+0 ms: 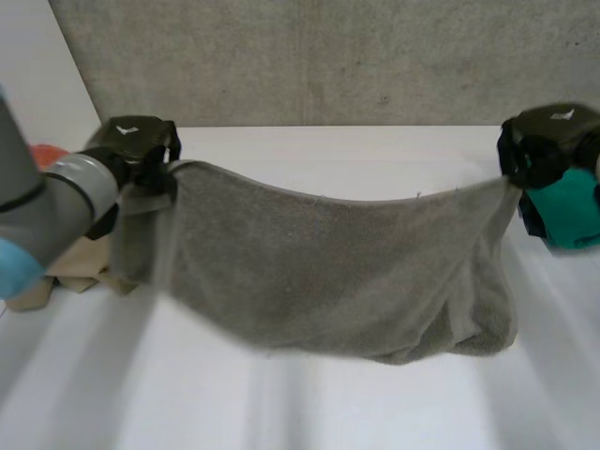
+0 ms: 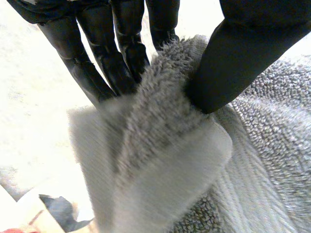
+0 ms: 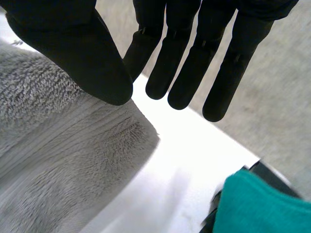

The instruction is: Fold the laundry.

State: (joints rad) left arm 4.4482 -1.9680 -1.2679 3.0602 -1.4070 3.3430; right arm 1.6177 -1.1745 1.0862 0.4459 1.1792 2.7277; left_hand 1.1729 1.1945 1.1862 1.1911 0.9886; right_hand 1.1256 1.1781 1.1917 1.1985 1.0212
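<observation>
As left hand [image 1: 139, 148] and right hand [image 1: 542, 145] pinch towel [image 1: 337, 272] corners aloft, level height should square the fold.

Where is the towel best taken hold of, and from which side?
By its two top corners, each from its outer side: the towel hangs wide between them and sags in the middle. The left hand pinches one corner; the right hand is at the other.
</observation>
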